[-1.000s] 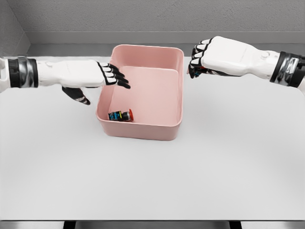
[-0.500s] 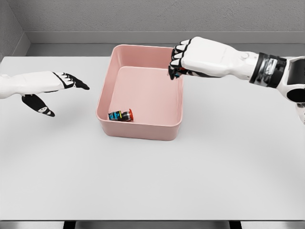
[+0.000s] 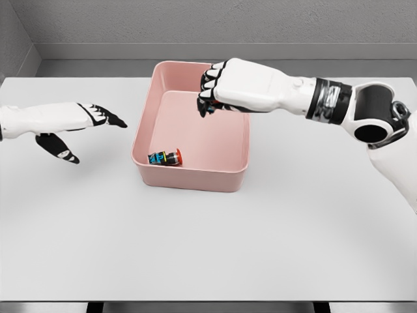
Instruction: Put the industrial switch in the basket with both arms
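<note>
Lying in the basket (image 3: 225, 173) at 7 o'clock is a switch (image 3: 164, 158); right hand (image 3: 218, 88) is hovering above, fingers clenched around something small. Left hand (image 3: 78, 120) is waiting, fingers released.

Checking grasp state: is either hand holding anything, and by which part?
Right hand is curled over the basket, apparently on a small, mostly hidden object; hold point can't be told. Left hand is open, empty.
</note>
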### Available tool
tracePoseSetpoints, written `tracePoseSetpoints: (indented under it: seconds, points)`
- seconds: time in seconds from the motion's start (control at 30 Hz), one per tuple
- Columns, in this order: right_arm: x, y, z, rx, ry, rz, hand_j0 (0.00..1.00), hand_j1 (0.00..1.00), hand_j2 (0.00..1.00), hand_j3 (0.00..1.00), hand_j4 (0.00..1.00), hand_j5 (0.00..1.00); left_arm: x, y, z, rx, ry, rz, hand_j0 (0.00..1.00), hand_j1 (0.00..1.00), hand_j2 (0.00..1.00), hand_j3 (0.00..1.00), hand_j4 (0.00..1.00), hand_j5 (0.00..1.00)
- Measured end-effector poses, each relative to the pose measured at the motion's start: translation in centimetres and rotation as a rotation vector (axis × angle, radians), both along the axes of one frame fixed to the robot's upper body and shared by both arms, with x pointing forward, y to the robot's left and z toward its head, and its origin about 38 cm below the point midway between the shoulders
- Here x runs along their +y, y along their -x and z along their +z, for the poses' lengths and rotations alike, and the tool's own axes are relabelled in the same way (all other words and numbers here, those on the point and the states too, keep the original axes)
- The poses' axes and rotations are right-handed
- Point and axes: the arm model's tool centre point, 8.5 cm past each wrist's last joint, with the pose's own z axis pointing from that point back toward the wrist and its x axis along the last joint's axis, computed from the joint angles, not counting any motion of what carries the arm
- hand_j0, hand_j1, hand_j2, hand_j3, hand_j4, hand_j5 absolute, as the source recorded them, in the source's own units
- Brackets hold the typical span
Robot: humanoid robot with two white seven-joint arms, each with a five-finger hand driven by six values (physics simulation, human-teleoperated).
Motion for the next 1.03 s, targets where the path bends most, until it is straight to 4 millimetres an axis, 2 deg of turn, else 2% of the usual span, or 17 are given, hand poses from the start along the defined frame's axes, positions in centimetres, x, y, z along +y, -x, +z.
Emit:
tracePoseSetpoints:
  seconds: [0.07, 0.3, 0.4, 0.57, 0.7, 0.83, 0.97, 1.03]
  points:
    - [0.4, 0.2, -0.5, 0.01, 0.0, 0.007, 1.0, 1.0, 1.0, 1.0, 1.0, 1.0, -0.3, 0.1, -0.6, 0.014, 0.004, -0.006, 1.0, 1.0, 1.0, 1.0, 1.0, 1.0]
    - [0.8, 0.2, -0.5, 0.011, -0.013, 0.017, 1.0, 1.0, 1.0, 1.0, 1.0, 1.0, -1.2, 0.0, -0.8, 0.015, 0.011, -0.024, 1.0, 1.0, 1.0, 1.0, 1.0, 1.0]
    - [-0.1, -0.3, -0.8, 0.027, -0.011, -0.008, 1.0, 1.0, 1.0, 1.0, 1.0, 1.0, -1.2, 0.0, -0.9, 0.015, 0.011, -0.026, 1.0, 1.0, 1.0, 1.0, 1.0, 1.0]
    - [-5.0, -1.0, -3.8, 0.108, 0.011, -0.128, 1.0, 1.0, 1.0, 1.0, 1.0, 1.0, -1.3, 0.0, -1.0, 0.017, 0.011, -0.027, 1.0, 1.0, 1.0, 1.0, 1.0, 1.0]
    - [-9.8, -1.6, -3.5, 0.12, -0.002, -0.237, 1.0, 1.0, 1.0, 1.0, 1.0, 1.0, -1.3, 0.1, -1.2, 0.024, 0.012, -0.027, 1.0, 1.0, 1.0, 1.0, 1.0, 1.0]
    - [-14.2, -1.4, -4.3, 0.158, -0.011, -0.336, 1.0, 1.0, 1.0, 1.0, 1.0, 1.0, -1.3, 0.1, -1.2, 0.023, 0.012, -0.027, 1.0, 1.0, 1.0, 1.0, 1.0, 1.0]
    - [-17.8, -1.4, -5.6, 0.201, 0.007, -0.421, 1.0, 1.0, 1.0, 1.0, 1.0, 1.0, -1.3, 0.1, -1.2, 0.023, 0.012, -0.027, 1.0, 1.0, 1.0, 1.0, 1.0, 1.0]
    - [-18.8, -1.5, -5.8, 0.21, 0.011, -0.448, 1.0, 1.0, 1.0, 1.0, 1.0, 1.0, -1.3, 0.1, -1.2, 0.024, 0.012, -0.027, 1.0, 1.0, 1.0, 1.0, 1.0, 1.0]
